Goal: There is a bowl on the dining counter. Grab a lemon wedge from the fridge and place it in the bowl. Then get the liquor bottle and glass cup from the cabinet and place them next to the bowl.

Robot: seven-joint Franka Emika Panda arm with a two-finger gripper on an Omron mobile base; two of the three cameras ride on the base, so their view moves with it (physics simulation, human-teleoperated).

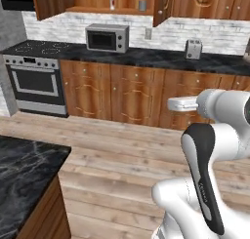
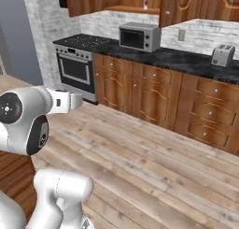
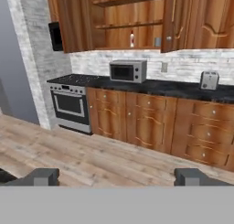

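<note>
Wide bare wood floor (image 1: 117, 155) lay open btwn robot and base cabinets (image 1: 132, 94); dining counter (image 1: 24, 169) tabletop corner sat close at left. Tool (image 3: 116, 177) was spread wide, holding nothing, aimed across floor. Liquor bottle (image 3: 132, 39) and glass cup (image 3: 157, 42) stood on open cabinet (image 3: 114, 22) shelf above microwave (image 3: 128, 71); cabinet door (image 3: 168, 19) hung ajar just right of cup, toaster (image 3: 209, 80) well apart to the right.

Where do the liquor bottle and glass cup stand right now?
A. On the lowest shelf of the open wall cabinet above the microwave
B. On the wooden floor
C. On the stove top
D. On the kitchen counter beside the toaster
A: the liquor bottle and the glass cup stand apart on the cabinet shelf above the microwave.
</note>
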